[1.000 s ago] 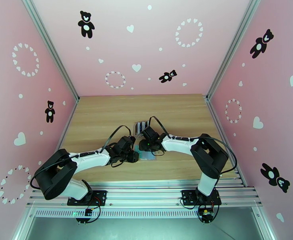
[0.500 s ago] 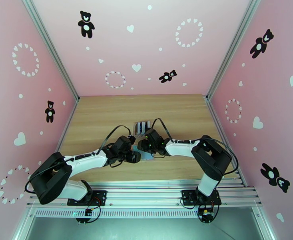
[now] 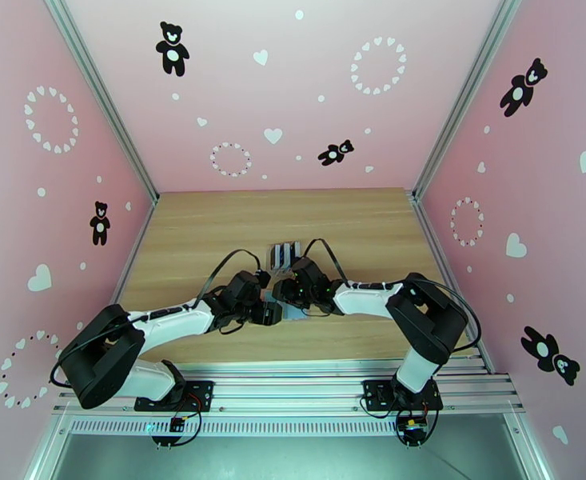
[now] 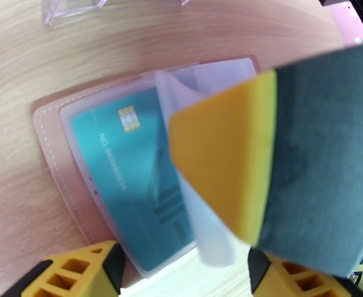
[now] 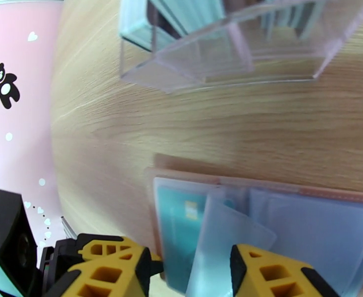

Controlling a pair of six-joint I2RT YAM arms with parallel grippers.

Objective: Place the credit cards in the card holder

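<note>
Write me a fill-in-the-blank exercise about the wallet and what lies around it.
1. The card holder lies ___ on the wooden table.
2. The teal card in its left sleeve bears a gold ___.
3. Beyond the holder is a plastic stand that is ___, not dark.

Missing words: open; chip; clear.

My left gripper [image 3: 270,313] and my right gripper [image 3: 281,294] are close together over the middle of the tabletop [image 3: 197,234], somewhat nearer its near edge than its far edge. The card holder [image 3: 296,313] lies flat beneath them, partly covered by both. A clear slotted stand [image 3: 285,254] sits just beyond, toward the far edge. The jaws of both grippers stand open.
</note>
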